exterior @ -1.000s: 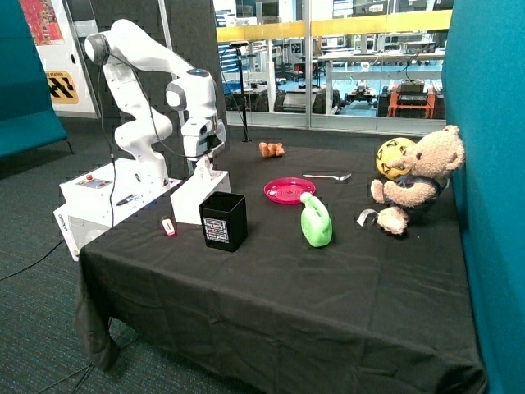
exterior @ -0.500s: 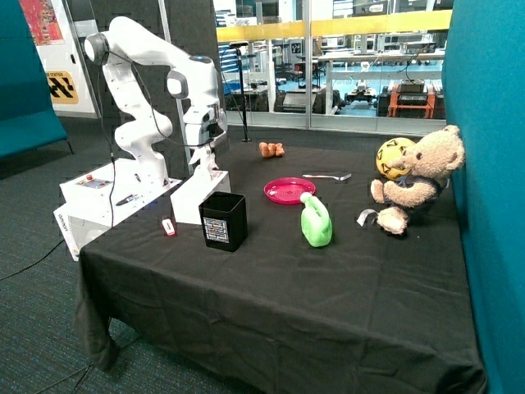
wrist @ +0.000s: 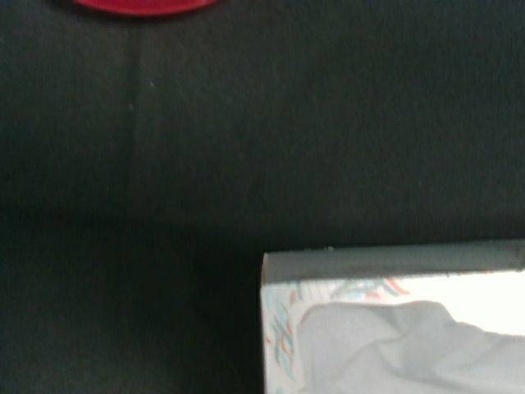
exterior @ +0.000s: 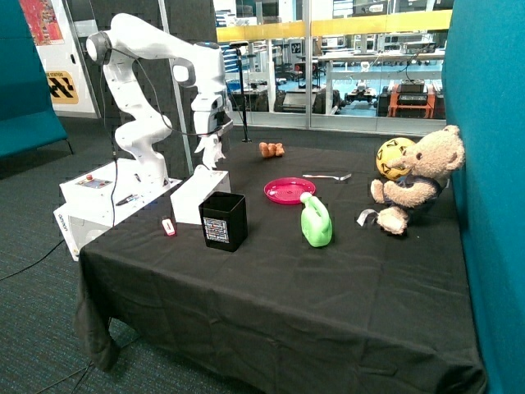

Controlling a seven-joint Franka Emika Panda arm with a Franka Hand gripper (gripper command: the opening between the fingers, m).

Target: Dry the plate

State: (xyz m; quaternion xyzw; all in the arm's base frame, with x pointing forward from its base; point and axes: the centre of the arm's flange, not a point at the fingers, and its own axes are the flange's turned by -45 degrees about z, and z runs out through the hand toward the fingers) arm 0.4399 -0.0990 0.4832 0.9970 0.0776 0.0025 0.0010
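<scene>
Outside view: the gripper (exterior: 212,153) is hanging above the white tissue box (exterior: 199,194) near the table's robot-side edge, a pale wisp, seemingly tissue, dangling from it; whether the fingers are pinching it cannot be told. The plate (exterior: 289,190) is lying flat mid-table, well apart from the gripper, toward the teddy bear (exterior: 417,178) and the far edge. Wrist view: the box's tissue (wrist: 402,345) is showing close below, with only the plate's rim (wrist: 143,6) peeking beyond bare black cloth (wrist: 246,148).

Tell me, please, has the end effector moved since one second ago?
Yes. The end effector has risen from the tissue box, holding a white tissue, and has shifted slightly toward the plate.
</scene>
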